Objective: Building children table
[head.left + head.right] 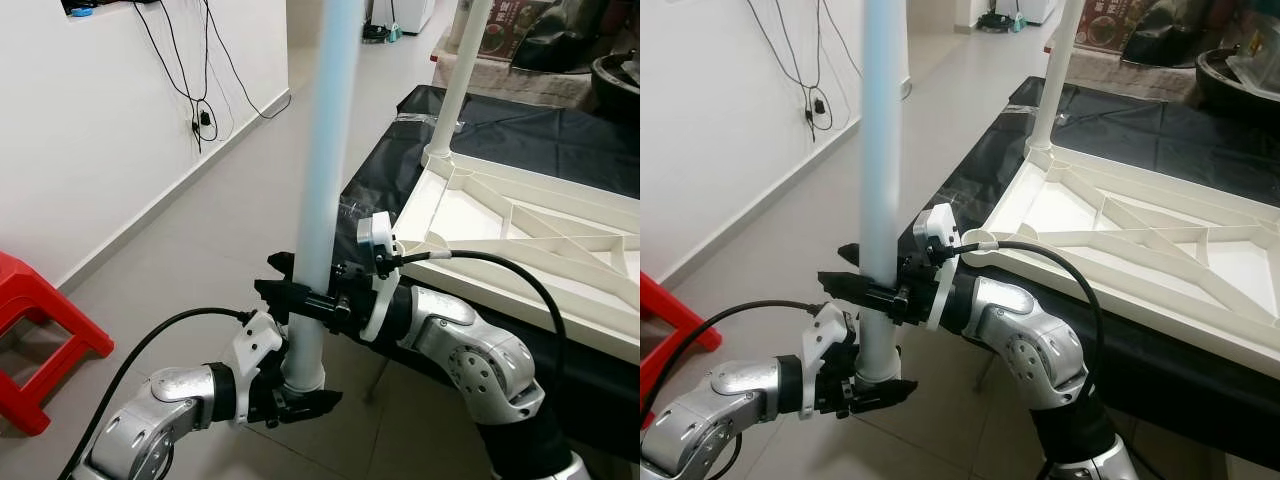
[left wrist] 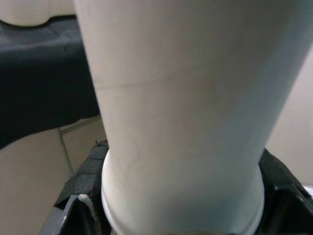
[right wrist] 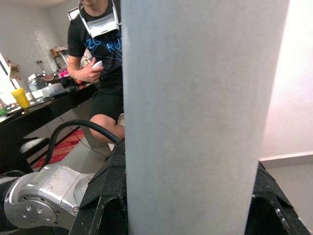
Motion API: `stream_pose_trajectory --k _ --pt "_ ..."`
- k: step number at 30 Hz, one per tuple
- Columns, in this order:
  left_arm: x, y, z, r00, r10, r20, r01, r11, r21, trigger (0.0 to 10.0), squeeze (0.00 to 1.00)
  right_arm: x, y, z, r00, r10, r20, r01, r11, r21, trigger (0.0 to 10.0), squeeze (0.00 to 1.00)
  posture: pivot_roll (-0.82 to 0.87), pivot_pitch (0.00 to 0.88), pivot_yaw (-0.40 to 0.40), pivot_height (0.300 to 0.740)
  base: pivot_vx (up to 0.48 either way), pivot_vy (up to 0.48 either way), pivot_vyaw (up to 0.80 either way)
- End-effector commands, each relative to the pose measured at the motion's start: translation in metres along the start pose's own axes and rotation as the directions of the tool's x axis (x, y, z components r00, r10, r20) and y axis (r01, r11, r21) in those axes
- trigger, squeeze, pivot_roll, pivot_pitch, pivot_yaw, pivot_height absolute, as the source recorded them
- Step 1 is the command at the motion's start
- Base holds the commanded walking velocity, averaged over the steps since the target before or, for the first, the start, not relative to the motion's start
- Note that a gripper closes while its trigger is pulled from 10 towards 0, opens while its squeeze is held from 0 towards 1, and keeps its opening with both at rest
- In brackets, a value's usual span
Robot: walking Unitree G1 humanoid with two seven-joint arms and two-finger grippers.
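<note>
White table leg [image 1: 322, 190] upright, clamped by left gripper [image 1: 300, 398] fingers low, right gripper [image 1: 305, 296] fingers above.

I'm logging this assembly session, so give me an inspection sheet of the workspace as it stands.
Surface: table under a black cover, carrying the upturned white tabletop.
Job's things: one white leg stands upright in the tabletop's far corner; a pale blue leg is held upright beside the near corner, off the tabletop.
Clutter: red stool on the floor at left.
Grippers: left hand clamps the blue leg at its lower end; right hand clamps it just above.
Cables: black cables hang down the white wall; black leads run along both arms.
Surroundings: tiled floor; a seated person in the right wrist view.
</note>
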State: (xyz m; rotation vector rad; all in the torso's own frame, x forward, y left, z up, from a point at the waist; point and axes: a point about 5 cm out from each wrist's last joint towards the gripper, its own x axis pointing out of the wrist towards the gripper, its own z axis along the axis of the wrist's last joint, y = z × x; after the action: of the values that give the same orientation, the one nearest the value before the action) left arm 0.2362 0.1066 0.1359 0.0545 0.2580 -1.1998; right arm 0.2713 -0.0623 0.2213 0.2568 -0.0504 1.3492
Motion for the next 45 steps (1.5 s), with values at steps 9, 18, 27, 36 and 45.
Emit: stream_pose_trajectory --k 9,18,27,36,45 --pt "0.000 -0.008 -0.001 0.998 -0.056 -0.008 0.056 0.998 -0.018 10.0 0.00 0.002 0.004 -0.002 1.000 0.018 -0.011 -0.018 1.000 -0.009 0.0 0.00 0.10 0.101 -0.008 0.740 0.000 0.000 0.00" --pt "-0.003 -0.010 -0.003 0.997 -0.074 -0.032 0.074 0.997 -0.018 10.0 0.00 0.002 0.003 -0.006 0.998 0.013 -0.054 -0.014 0.999 -0.033 10.0 1.00 0.10 0.107 -0.009 0.740 0.000 0.000 0.00" --pt "-0.008 -0.012 -0.006 0.995 -0.084 -0.052 0.083 0.996 -0.021 10.0 0.00 0.001 0.003 -0.009 0.996 0.013 -0.084 -0.017 0.999 -0.044 10.0 0.00 0.10 0.109 -0.010 0.740 0.000 0.000 0.00" --pt "-0.011 -0.014 -0.012 0.991 -0.099 -0.085 0.098 0.995 -0.019 10.0 0.00 0.002 0.004 -0.008 0.996 0.027 -0.082 -0.030 0.999 -0.038 10.0 0.00 0.10 0.110 -0.012 0.740 0.000 0.000 0.00" --pt "-0.013 -0.013 -0.015 0.989 -0.106 -0.099 0.104 0.994 -0.026 10.0 0.00 0.002 0.007 -0.007 0.996 0.043 -0.080 -0.045 0.999 -0.026 0.0 0.00 0.10 0.111 -0.010 0.740 0.000 0.000 0.00"
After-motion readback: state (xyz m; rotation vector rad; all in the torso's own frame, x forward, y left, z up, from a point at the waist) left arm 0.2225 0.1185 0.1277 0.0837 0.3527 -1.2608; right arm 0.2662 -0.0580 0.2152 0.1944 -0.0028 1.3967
